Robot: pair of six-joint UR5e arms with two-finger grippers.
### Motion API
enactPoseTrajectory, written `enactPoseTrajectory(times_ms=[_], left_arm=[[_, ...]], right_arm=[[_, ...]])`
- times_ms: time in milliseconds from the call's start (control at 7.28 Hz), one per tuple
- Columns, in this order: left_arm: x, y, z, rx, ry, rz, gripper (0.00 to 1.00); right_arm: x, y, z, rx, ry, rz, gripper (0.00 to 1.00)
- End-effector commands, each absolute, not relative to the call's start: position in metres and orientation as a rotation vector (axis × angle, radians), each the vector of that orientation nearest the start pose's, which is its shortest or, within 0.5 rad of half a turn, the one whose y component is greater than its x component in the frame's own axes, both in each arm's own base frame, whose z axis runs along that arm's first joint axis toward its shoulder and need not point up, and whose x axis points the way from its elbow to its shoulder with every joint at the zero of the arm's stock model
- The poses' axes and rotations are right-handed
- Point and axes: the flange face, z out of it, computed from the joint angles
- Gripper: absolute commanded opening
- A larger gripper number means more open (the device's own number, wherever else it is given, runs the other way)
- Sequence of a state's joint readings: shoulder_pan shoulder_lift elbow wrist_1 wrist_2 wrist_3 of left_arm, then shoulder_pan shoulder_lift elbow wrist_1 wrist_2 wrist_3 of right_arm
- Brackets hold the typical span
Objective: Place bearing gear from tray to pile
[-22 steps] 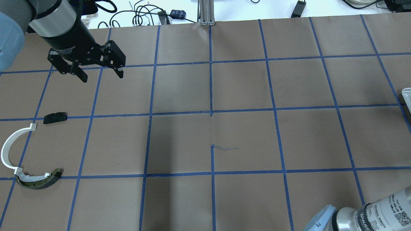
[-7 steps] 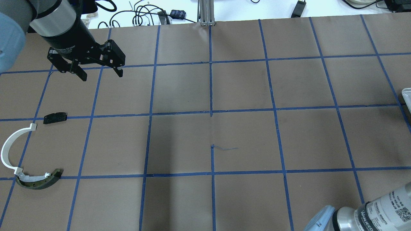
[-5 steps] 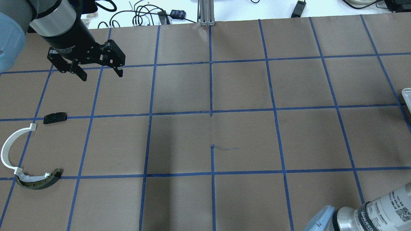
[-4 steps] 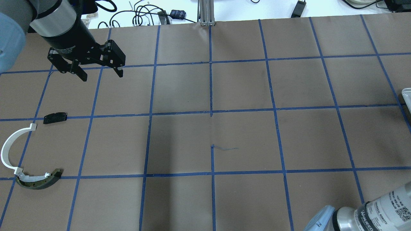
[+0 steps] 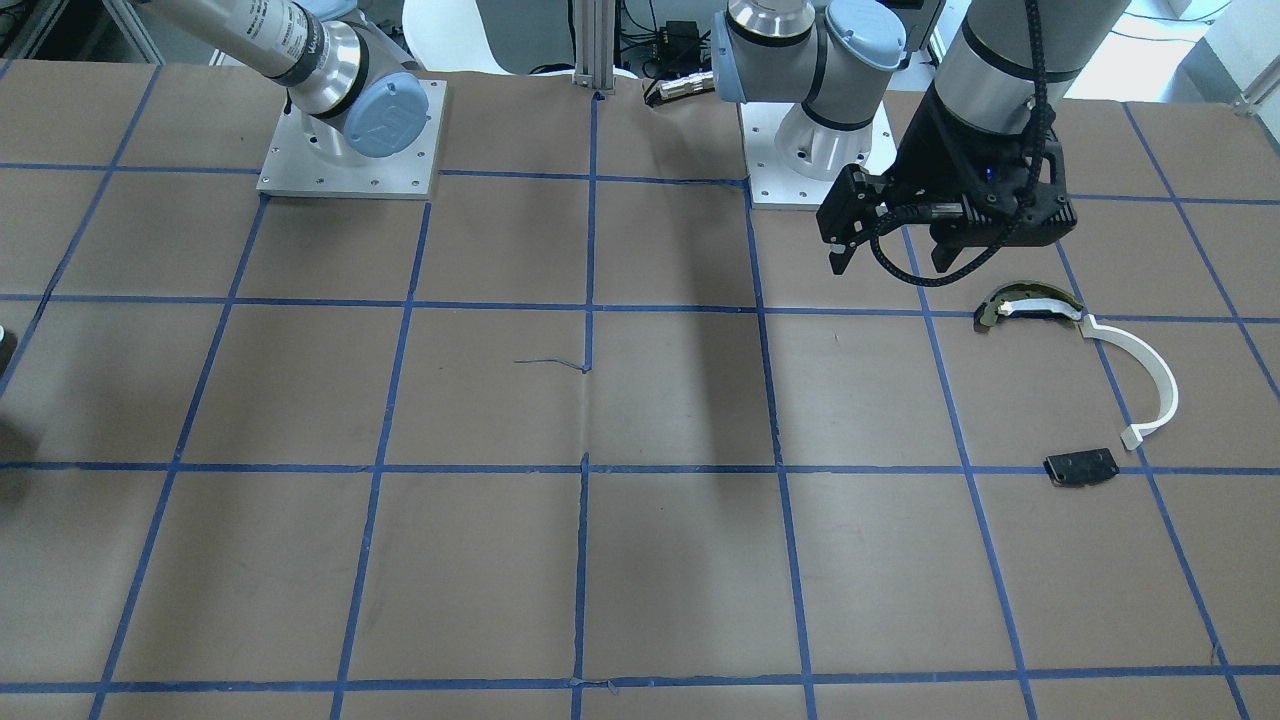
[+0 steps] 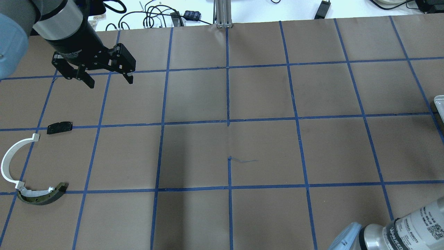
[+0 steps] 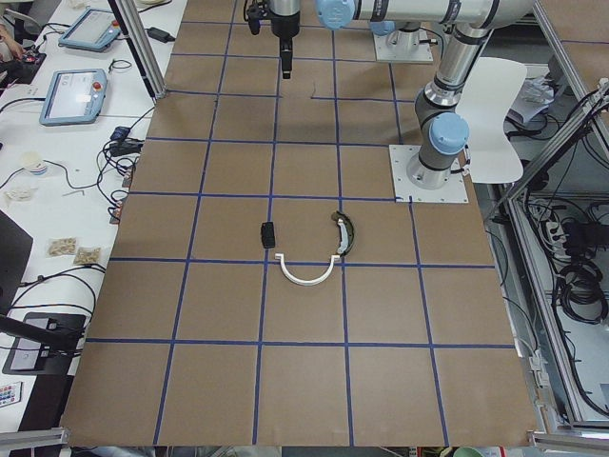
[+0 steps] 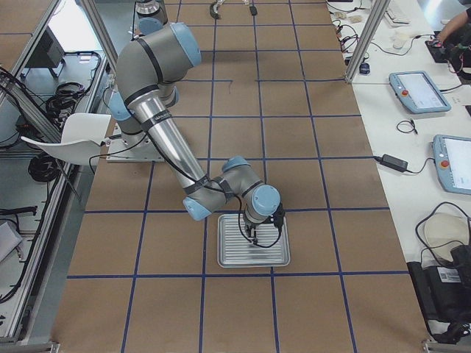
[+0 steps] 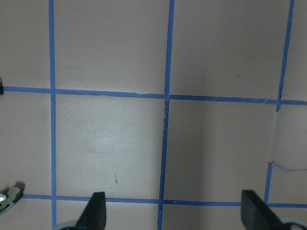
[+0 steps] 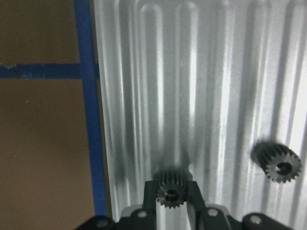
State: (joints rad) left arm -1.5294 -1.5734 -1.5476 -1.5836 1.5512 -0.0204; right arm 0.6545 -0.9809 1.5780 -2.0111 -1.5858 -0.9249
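In the right wrist view my right gripper (image 10: 169, 184) is shut on a small dark bearing gear (image 10: 169, 192) over the ribbed metal tray (image 10: 144, 96). A second gear (image 10: 278, 165) lies on the tray to its right. The exterior right view shows this gripper (image 8: 254, 234) down at the tray (image 8: 228, 257). The pile lies at the table's left: a white arc strip (image 6: 10, 161), an olive-and-white curved piece (image 6: 41, 194) and a small black plate (image 6: 59, 127). My left gripper (image 6: 107, 80) is open and empty, held above the table beyond the pile.
Brown paper with a blue tape grid covers the table. Only the tray's corner (image 6: 439, 104) shows at the overhead view's right edge. My right arm's elbow (image 6: 399, 232) fills the bottom right corner. Cables lie past the far edge (image 6: 149, 17).
Almost nothing has changed. My left gripper stays open in the same place; my right arm's elbow shifts very slightly at the bottom right corner.
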Motion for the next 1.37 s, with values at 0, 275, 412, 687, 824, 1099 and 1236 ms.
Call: enactPoseTrajectory(times_ms=[0,275,412,687,824,1099,1236], left_arm=[[-0.115,-0.499,0.497,-0.094,3.158,-0.015,1.00],[-0.115,-0.499,0.497,-0.094,3.158,-0.015,1.00],[-0.115,-0.499,0.497,-0.094,3.160,-0.013,1.00],[-0.115,-0.499,0.497,-0.094,3.160,-0.012,1.00],[-0.115,-0.499,0.497,-0.094,3.160,-0.012,1.00],[-0.115,-0.499,0.497,-0.094,3.160,-0.012,1.00],[-0.115,-0.499,0.497,-0.092,3.160,-0.015,1.00]], right_arm=[[-0.419,-0.506,0.193,-0.029,3.035,0.149,0.00],[-0.353,-0.534,0.272,-0.025,3.100,0.100,0.00],[-0.291,-0.561,0.279,0.048,3.077,0.145,0.00],[-0.116,-0.608,0.306,0.283,2.996,0.101,0.00],[-0.020,-0.621,0.306,0.426,2.907,0.113,0.00],[0.178,-0.607,0.300,0.631,2.861,0.149,0.00],[0.256,-0.593,0.286,0.707,2.845,0.125,0.00]])
